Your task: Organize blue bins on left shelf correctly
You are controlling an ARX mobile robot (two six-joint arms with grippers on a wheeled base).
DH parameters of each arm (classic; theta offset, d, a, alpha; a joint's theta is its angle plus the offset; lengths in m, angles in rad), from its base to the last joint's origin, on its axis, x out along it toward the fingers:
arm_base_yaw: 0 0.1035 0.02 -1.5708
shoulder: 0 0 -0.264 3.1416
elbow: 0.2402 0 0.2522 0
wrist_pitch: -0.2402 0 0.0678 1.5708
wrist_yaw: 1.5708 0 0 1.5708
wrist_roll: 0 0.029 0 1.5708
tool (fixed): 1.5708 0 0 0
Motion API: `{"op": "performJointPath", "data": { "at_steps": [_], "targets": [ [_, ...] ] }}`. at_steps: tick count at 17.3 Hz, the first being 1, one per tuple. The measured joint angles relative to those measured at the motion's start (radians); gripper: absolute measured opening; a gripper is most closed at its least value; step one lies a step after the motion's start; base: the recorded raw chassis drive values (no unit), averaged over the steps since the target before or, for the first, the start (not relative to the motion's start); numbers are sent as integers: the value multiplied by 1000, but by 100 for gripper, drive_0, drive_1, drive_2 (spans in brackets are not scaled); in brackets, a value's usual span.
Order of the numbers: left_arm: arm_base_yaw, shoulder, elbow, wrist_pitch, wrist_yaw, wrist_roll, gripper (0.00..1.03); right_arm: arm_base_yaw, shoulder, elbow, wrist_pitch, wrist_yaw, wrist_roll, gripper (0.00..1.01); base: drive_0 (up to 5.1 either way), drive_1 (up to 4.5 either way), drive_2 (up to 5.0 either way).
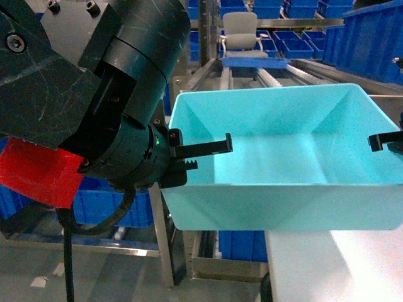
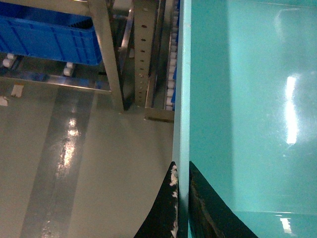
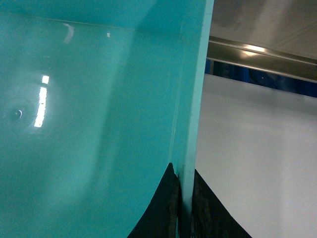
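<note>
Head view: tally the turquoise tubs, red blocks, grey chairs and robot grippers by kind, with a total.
pale turquoise plastic tub: 1
red rectangular block: 1
grey office chair: 1
black grippers: 2 (left gripper, right gripper)
Total: 5

Along the lower left of my head view I see a glossy grey-green concrete floor (image 1: 113, 270) with scraps of pale tape stuck to it. A pale grey office chair (image 1: 242, 34) stands at top centre among rows of royal-blue plastic crates (image 1: 296, 44). At lower right lies a flat white tabletop (image 1: 340, 264), and the left wrist view catches ceiling light glaring off the floor.
</note>
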Motion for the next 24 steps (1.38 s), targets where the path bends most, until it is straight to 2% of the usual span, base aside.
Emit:
{"op": "performJointPath", "data": {
  "at_steps": [7,13,21,24],
  "targets": [
    [-2,0,0,2,13,6,2,-2,0,-13,-16,18,9,3,-467,335,195],
    [-1,0,0,0,10,5,2,-2,0,-13,-4,10,8,3,-468,288,252],
    [-2,0,0,6,26,8,2,-3,-13,-21,-39,23,12,3,-419,439,88],
    [-5,0,0,6,-9,2,2,-2,-5,-14,10,11,5,2,-368,494,115]
  ]
}}
